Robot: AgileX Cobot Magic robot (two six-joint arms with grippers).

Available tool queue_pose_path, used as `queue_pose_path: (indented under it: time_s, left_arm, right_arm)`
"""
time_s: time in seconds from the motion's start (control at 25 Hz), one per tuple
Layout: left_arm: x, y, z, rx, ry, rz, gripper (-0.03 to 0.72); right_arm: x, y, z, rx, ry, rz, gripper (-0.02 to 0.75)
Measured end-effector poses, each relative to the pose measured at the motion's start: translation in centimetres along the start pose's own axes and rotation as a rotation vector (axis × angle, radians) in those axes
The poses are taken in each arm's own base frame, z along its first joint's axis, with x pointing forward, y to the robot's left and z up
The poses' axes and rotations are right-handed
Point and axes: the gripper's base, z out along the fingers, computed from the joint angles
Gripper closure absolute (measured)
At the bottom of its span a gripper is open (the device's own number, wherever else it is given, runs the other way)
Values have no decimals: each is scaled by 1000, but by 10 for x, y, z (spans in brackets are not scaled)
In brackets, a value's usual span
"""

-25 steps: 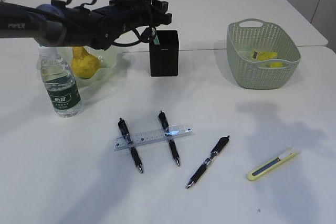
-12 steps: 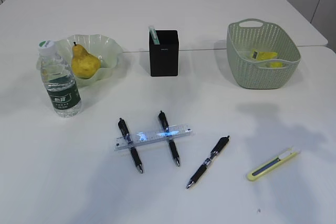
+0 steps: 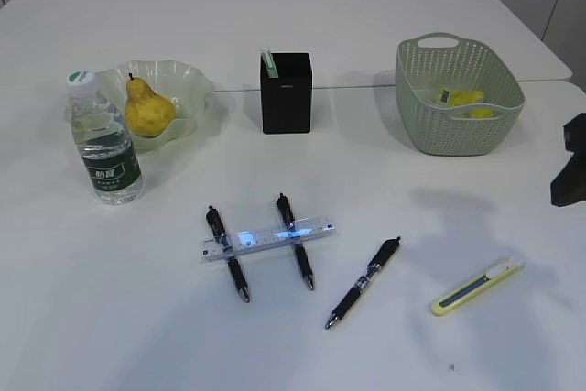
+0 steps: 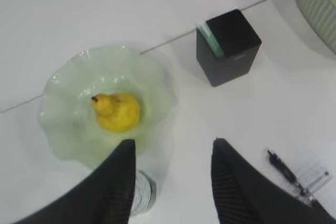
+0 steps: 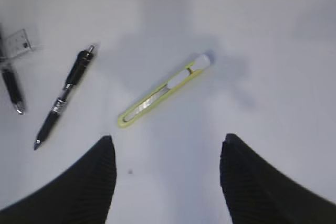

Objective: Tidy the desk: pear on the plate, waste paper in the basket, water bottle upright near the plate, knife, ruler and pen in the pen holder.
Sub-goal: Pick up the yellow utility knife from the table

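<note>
The right gripper (image 5: pixel 168 182) hangs with jaws parted and empty over the slim yellow utility knife (image 5: pixel 164 91) lying flat on the plain white desk (image 5: pixel 273 51), a black pen (image 5: pixel 63 97) to its side. The left gripper (image 4: pixel 170 182), likewise apart and empty, hovers above the yellow pear (image 4: pixel 116 110) in the ruffled pale green plate (image 4: pixel 63 129), the clear water bottle (image 4: pixel 140 192) upright just beside it and the black square pen holder (image 4: pixel 228 45) nearby.

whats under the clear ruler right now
The ruler lies across two black pens, bridging their upper barrels above the white desk. Both pens show through the clear plastic. Whether the ruler's ends touch the desk cannot be told.
</note>
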Motion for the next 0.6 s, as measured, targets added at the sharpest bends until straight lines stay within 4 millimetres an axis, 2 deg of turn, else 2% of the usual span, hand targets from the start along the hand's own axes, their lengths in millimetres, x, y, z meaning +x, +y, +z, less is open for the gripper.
queue_pose_path:
  time_s: [0.16, 0.28, 0.4, 0.6]
  left_arm:
    - [7, 7, -29, -33, 70, 3, 358]
    - [11, 12, -44, -69, 109, 14, 358]
    - [15, 15, -53, -92, 146, 17, 358]
    - [20, 16, -56, -104, 206, 14, 358]
  right_arm:
    - [0, 2, 0, -24, 3, 123, 244]
    - [1, 5, -1, -58, 12, 195, 244]
    - [1, 11, -1, -118, 26, 252, 244]
    - [1, 13, -1, -142, 33, 300, 244]
